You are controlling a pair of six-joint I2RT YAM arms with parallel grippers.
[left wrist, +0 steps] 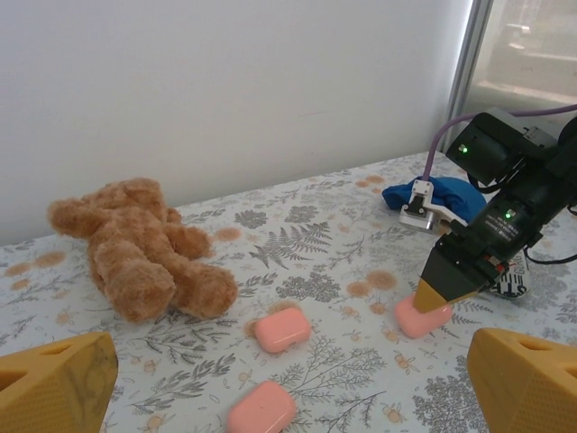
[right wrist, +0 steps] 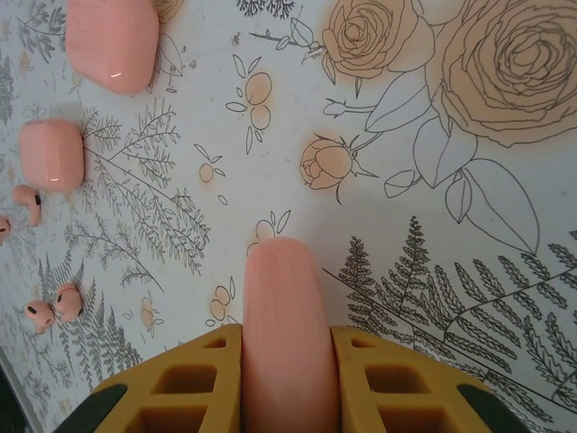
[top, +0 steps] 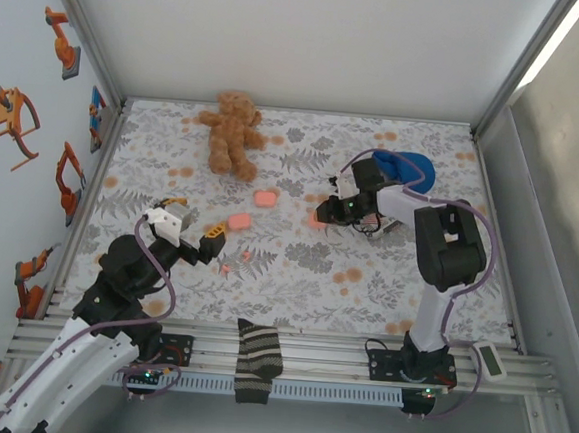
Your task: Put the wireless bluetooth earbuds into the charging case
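Observation:
My right gripper (right wrist: 288,336) is shut on a salmon-pink charging case (right wrist: 284,280) and holds it on edge against the floral tabletop; in the left wrist view the right gripper (left wrist: 448,287) pins this case (left wrist: 422,317) down. Two more closed pink cases (top: 265,199) (top: 237,221) lie to its left. Tiny pink earbuds (right wrist: 27,203) (right wrist: 68,300) (right wrist: 38,313) lie loose on the table in front of them, seen from above as small specks (top: 246,255). My left gripper (top: 196,215) hovers open near the front-left case, its yellow fingers (left wrist: 54,383) wide apart.
A brown teddy bear (top: 234,132) lies at the back left. A blue cloth (top: 409,169) sits at the back right behind the right arm. A striped sock (top: 258,360) hangs over the front rail. White walls close off the table's sides and back.

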